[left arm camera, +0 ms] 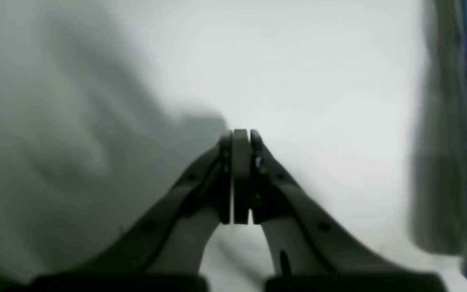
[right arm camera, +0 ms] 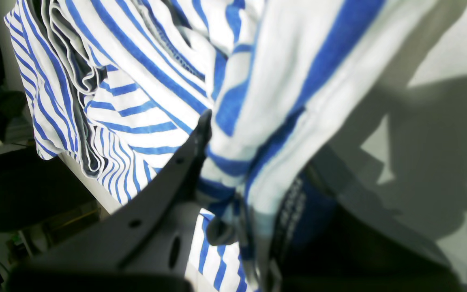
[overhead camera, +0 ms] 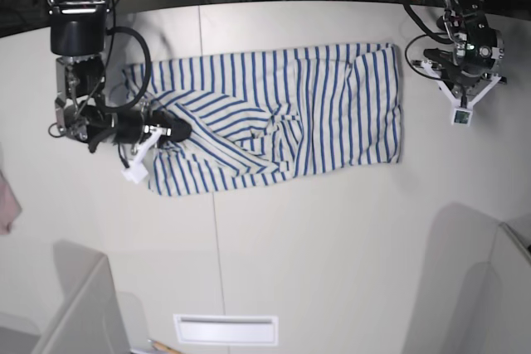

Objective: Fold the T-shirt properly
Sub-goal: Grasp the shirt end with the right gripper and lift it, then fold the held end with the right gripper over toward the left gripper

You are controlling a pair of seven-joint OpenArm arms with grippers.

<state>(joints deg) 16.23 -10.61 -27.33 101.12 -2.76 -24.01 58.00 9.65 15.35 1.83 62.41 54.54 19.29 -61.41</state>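
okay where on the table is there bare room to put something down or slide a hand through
The widest bare stretch of table lies between the T-shirt and the near edge. A narrower strip runs along the far edge behind the shirt. It is crowded at the shirt's end where the right gripper pinches the cloth, and tight between the shirt's other end and the closed left gripper.

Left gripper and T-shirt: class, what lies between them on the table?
Only bare table. The base view shows the left gripper off the T-shirt, an empty strip of tabletop separating them.
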